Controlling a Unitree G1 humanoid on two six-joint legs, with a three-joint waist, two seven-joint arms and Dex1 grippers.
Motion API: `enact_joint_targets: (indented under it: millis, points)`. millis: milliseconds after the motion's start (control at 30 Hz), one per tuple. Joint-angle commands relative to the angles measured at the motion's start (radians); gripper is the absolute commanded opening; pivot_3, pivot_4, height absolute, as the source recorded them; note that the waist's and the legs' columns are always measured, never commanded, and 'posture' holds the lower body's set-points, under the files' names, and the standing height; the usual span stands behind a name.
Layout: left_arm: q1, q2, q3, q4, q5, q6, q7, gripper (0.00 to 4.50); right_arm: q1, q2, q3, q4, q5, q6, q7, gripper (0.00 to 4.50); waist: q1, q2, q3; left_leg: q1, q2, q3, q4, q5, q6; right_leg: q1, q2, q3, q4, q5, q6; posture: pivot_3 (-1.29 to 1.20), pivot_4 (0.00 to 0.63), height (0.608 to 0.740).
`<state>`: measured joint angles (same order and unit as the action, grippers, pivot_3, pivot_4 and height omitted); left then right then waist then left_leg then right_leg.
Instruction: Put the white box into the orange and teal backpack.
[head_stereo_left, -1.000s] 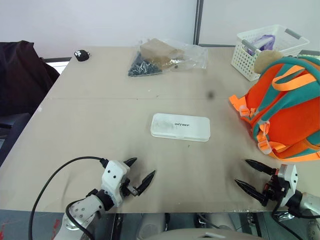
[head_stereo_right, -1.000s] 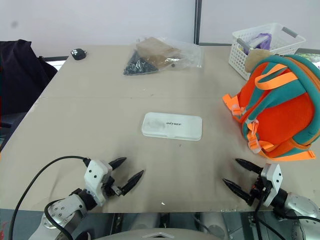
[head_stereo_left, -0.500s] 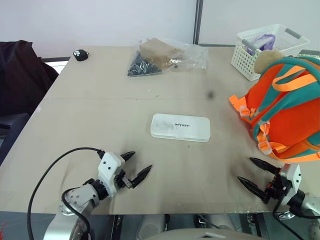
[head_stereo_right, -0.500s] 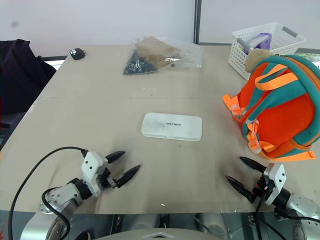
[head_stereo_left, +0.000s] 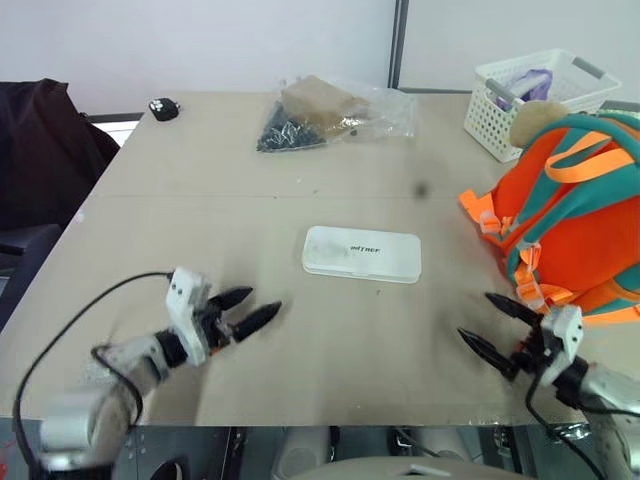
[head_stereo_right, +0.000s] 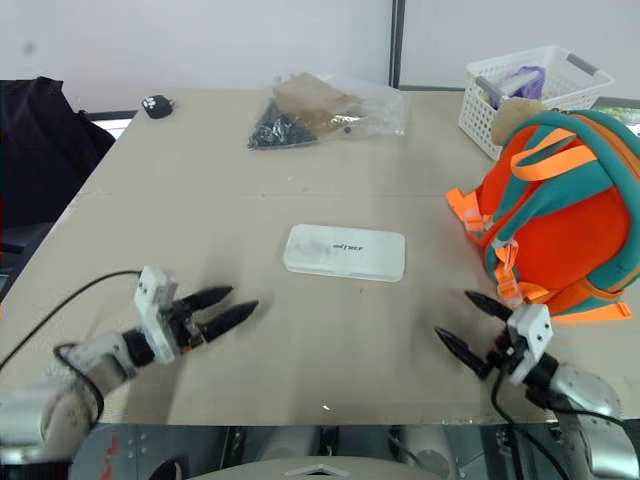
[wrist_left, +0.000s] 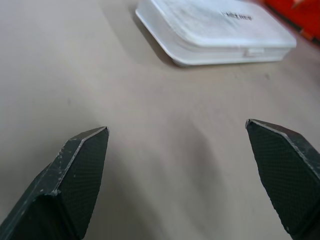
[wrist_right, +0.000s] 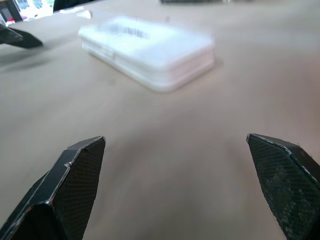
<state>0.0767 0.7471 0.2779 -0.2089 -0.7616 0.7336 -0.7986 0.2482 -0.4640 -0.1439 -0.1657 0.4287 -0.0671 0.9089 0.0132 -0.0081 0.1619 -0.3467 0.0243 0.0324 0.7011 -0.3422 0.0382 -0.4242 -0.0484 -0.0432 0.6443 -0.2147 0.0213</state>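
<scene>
The white box (head_stereo_left: 362, 254) lies flat in the middle of the tan table (head_stereo_left: 200, 200), dark lettering on its lid; the left wrist view (wrist_left: 215, 30) and the right wrist view (wrist_right: 147, 50) both look at it. The orange and teal backpack (head_stereo_left: 570, 215) stands at the right, a tan plush head on top. My left gripper (head_stereo_left: 252, 309) hovers open near the front left, pointing toward the box, nothing between its fingers. My right gripper (head_stereo_left: 492, 328) is open near the front right, just below the backpack, pointing left toward the box.
A white lattice basket (head_stereo_left: 535, 95) stands behind the backpack. A clear plastic bag (head_stereo_left: 330, 112) with dark pieces and a brown block lies at the back. A small black object (head_stereo_left: 163, 108) sits at the back left. A dark chair (head_stereo_left: 40, 150) stands off the table's left edge.
My left gripper has swung out to the left and up, now pointing more to the right. My right gripper has moved a little forward and left toward the box. The box and backpack stayed put.
</scene>
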Motion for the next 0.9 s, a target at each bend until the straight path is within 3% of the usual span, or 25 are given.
enact_joint_targets:
  millis: [33, 133, 300, 400, 633, 667, 900]
  points:
    - [-0.245, 0.033, 0.003, 0.255, -0.108, 0.275, -0.013, 4.50, -0.068, 0.010, 0.045, -0.031, -0.114, 0.008, -0.107, 4.48, 0.002, 0.000, 0.000, 0.000, -0.001, 0.000, 0.000, 0.000, 0.000, 0.000, 0.000, 0.000, 0.001, 0.000, 0.000, 0.00, 0.150, 0.725]
    - [-0.468, 0.023, -0.063, 0.460, -0.091, 0.395, -0.060, 4.50, -0.144, 0.009, 0.084, -0.028, -0.219, 0.000, -0.180, 4.48, 0.001, -0.003, 0.001, 0.000, -0.002, 0.000, 0.000, 0.001, -0.001, 0.000, -0.001, 0.000, 0.001, 0.004, -0.001, 0.00, 0.150, 0.725]
    - [-0.700, -0.030, -0.181, 0.668, -0.023, 0.484, -0.118, 4.50, -0.228, 0.024, 0.113, -0.012, -0.444, -0.045, -0.373, 4.48, -0.002, -0.005, 0.002, -0.002, -0.006, 0.000, 0.000, 0.003, -0.006, -0.001, -0.001, 0.002, -0.001, 0.004, 0.002, 0.00, 0.150, 0.725]
    - [-0.824, -0.099, -0.222, 0.784, 0.020, 0.503, -0.129, 4.50, -0.267, 0.017, 0.136, 0.019, -0.619, -0.072, -0.511, 3.77, -0.001, -0.005, 0.002, -0.002, -0.007, 0.000, 0.000, 0.003, -0.006, -0.001, -0.001, 0.003, -0.001, 0.004, 0.002, 0.00, 0.150, 0.725]
    - [-0.909, -0.149, -0.362, 0.882, 0.122, 0.531, -0.242, 4.50, -0.312, 0.048, 0.224, 0.062, -0.735, -0.088, -0.581, 0.24, -0.009, -0.005, 0.002, -0.003, -0.009, -0.002, 0.000, 0.003, -0.006, -0.001, -0.002, 0.003, -0.001, 0.004, 0.003, 0.00, 0.150, 0.725]
    - [-0.915, -0.157, -0.370, 0.896, 0.135, 0.531, -0.249, 4.50, -0.325, 0.061, 0.242, 0.060, -0.731, -0.089, -0.573, 0.06, -0.012, -0.005, 0.002, -0.003, -0.009, -0.002, 0.000, 0.003, -0.006, -0.001, -0.002, 0.004, 0.000, 0.004, 0.003, 0.00, 0.150, 0.725]
    - [-0.937, -0.224, -0.379, 0.927, 0.174, 0.554, -0.291, 4.50, -0.363, 0.141, 0.313, 0.014, -0.639, 0.002, -0.484, 0.06, -0.005, -0.006, 0.001, -0.002, -0.013, -0.009, 0.000, 0.003, -0.006, 0.001, -0.004, 0.004, 0.000, 0.004, 0.003, 0.00, 0.150, 0.725]
